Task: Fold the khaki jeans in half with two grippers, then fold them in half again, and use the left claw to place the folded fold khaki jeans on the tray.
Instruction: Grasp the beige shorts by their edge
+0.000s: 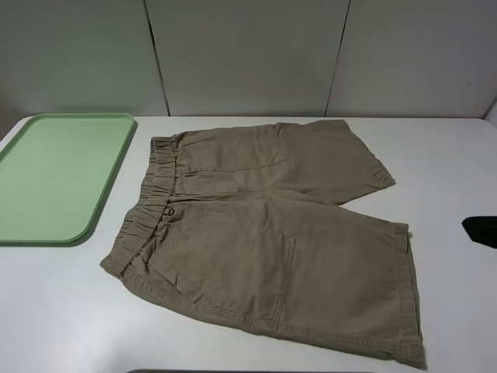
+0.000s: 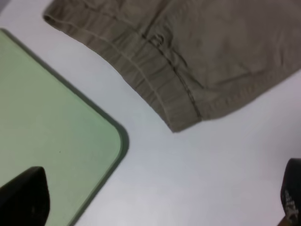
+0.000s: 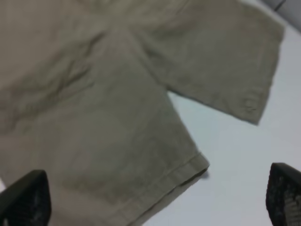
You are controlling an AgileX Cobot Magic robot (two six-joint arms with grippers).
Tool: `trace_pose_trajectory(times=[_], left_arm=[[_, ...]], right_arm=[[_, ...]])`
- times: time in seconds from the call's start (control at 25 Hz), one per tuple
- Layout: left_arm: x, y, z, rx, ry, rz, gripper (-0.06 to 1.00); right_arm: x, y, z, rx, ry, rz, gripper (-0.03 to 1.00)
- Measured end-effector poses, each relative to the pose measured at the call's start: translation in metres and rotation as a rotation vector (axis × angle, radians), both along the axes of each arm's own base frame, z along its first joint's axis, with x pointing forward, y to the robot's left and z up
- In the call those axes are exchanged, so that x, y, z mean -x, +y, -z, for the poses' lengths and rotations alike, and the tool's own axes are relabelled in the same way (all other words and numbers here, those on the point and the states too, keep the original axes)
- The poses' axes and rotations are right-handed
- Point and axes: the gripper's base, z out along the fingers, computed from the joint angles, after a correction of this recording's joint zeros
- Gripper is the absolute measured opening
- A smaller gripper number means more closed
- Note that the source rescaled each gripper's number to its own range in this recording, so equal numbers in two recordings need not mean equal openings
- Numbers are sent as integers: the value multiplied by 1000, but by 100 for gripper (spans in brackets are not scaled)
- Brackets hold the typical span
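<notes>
A white table (image 1: 62, 311) stands before pale wall panels (image 1: 248, 54). The khaki jeans (image 1: 264, 241) lie spread flat and unfolded on it, just beside the tray (image 1: 46, 171), with the gathered waistband (image 1: 147, 206) toward the tray and both legs pointing away from it. The tray carries nothing. The left gripper (image 2: 157, 197) hangs above the tray's rounded corner nearest the waistband, jaws wide apart and holding nothing. The right gripper (image 3: 155, 195) hangs over the leg hems, at the end of the cloth farthest from the tray, likewise spread and empty. No fold has been made. Judged risks: the cloth lies flat on the table, so a jaw may catch only the upper layer or slip off. If the two grips land unevenly, the first fold would skew. A waistband dragged toward the tray could ride up on its rim.
</notes>
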Motion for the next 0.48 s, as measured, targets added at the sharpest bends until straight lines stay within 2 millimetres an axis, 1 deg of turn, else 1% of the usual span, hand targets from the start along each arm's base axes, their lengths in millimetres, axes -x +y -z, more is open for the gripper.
trace_pose_trajectory(times=[0.24,0.36,0.48], left_arm=[[-38,-26,22,-200,102,103,100],[-51,-37,34,-293,147,143,100],[-59,-45,43,-358,171,179,100]], right_arm=[[-11,12,13,152,70,-145,100],[-15,17,22,251,133,-215,100],[-19,23,37,332,197,-272,100]])
